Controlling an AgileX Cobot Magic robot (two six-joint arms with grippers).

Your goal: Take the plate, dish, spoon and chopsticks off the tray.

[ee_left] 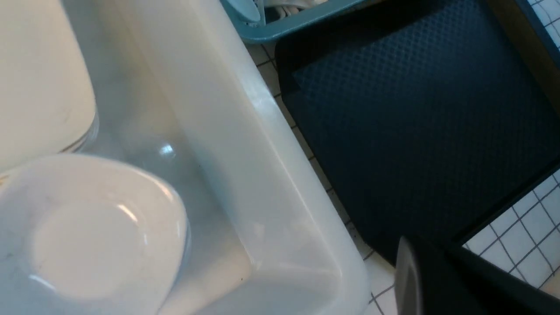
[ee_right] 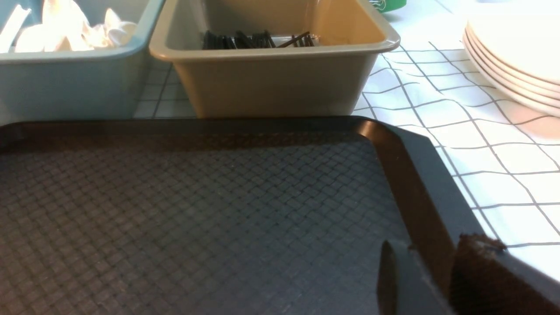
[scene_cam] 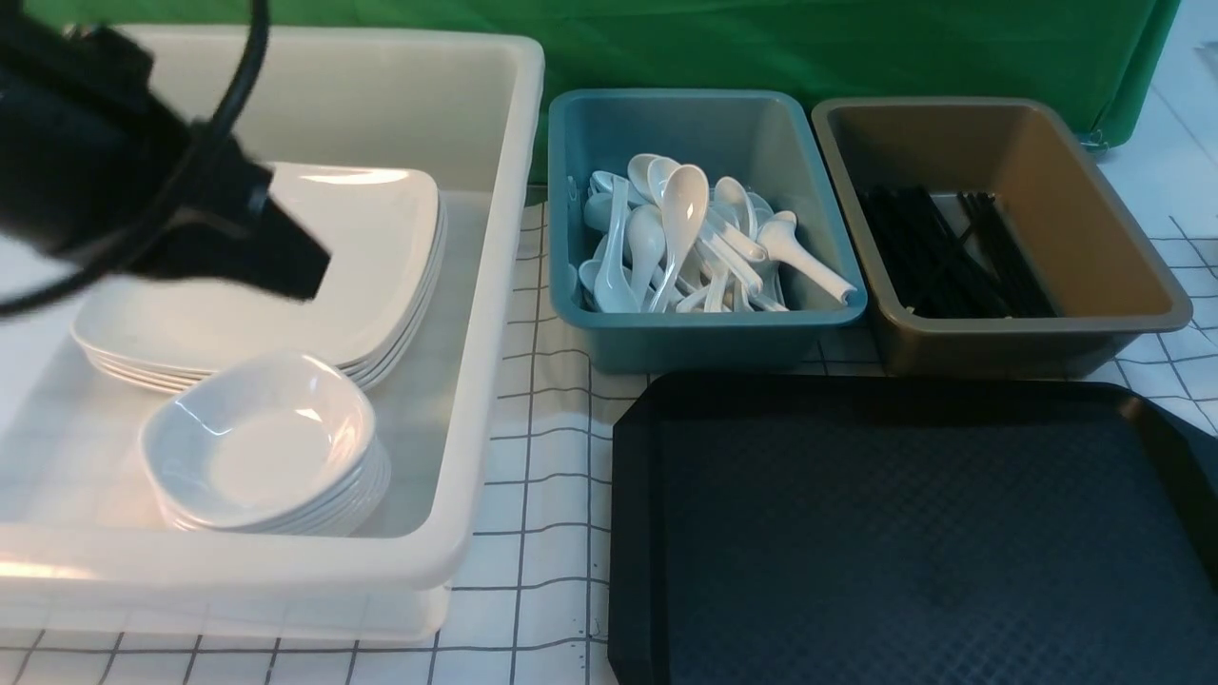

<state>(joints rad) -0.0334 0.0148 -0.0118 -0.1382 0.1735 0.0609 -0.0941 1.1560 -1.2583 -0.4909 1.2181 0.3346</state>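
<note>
From my seat the tray sits nearest, on the checked cloth of the table, right of centre, and its diamond-textured surface carries nothing. To its left stands a large white tub; in the tub's near end I see the dish as the top of a small stack of like dishes, and behind it the plate tops a stack of larger white plates. My left end effector hangs over that plate stack, its dark fingers brought together with nothing between them; in the left wrist view both dark fingertips show, at the frame's edge over the tray corner. My right end effector does not appear in the front view; in its own wrist view two dark fingers show low over the tray's rim with a gap between them, nothing in that gap. Beyond the tray, a teal tub holds a heap of white soup spoons, the spoon lying uppermost among them. Right of it a brown tub holds the chopsticks in a bundle of black sticks. A green backdrop closes the far side.
</note>
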